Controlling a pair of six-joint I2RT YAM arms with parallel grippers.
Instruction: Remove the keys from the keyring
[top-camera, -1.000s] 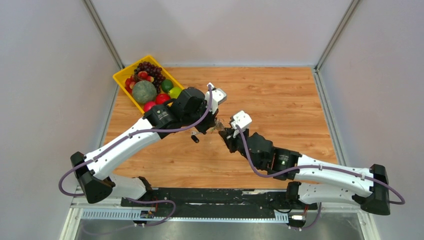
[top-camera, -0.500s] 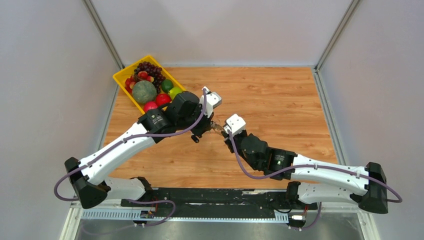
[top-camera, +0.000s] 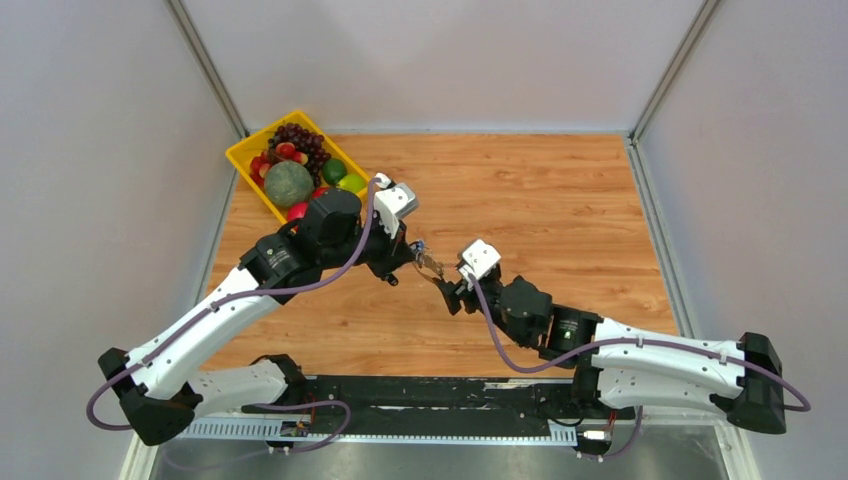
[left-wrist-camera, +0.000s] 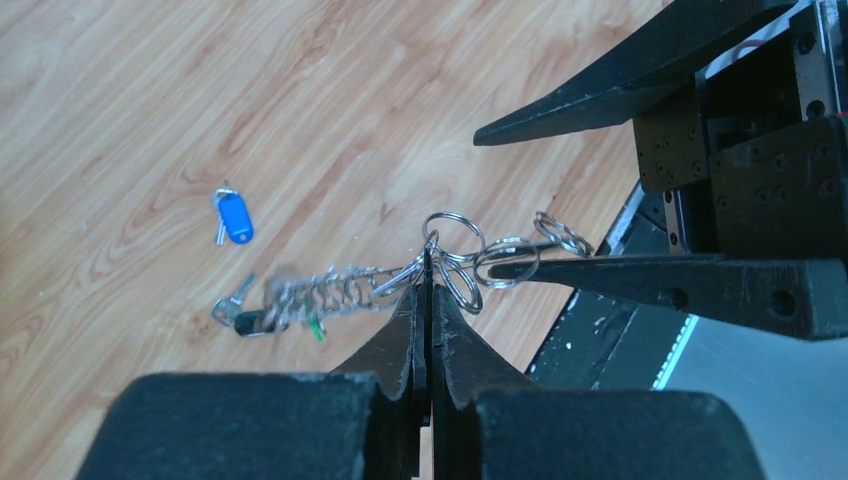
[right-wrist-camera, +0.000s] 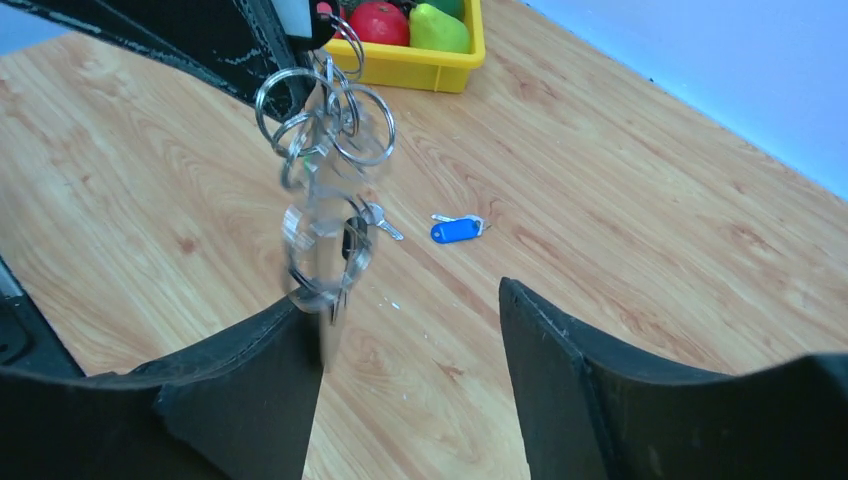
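Observation:
My left gripper (left-wrist-camera: 426, 278) is shut on one wire loop of the keyring (left-wrist-camera: 455, 240), a cluster of linked rings held above the table. The keys (left-wrist-camera: 300, 293) dangle from it in a blurred bunch. In the right wrist view the keyring (right-wrist-camera: 325, 105) hangs in front of my open right gripper (right-wrist-camera: 400, 300), and the keys (right-wrist-camera: 322, 245) brush its left finger (right-wrist-camera: 250, 370). One right finger tip (left-wrist-camera: 500, 268) pokes at a ring. From above, the keyring (top-camera: 428, 265) hangs between the left gripper (top-camera: 413, 250) and the right gripper (top-camera: 448, 295).
A loose key with a blue tag (right-wrist-camera: 455, 230) lies on the wooden table (top-camera: 560, 210), and a small black-headed piece (top-camera: 392, 279) lies under the left gripper. A yellow tray (top-camera: 240, 160) of fruit stands at the back left.
The right gripper has opened and let go of the keys. The left arm has drawn left with the keyring, and the bunch now swings.

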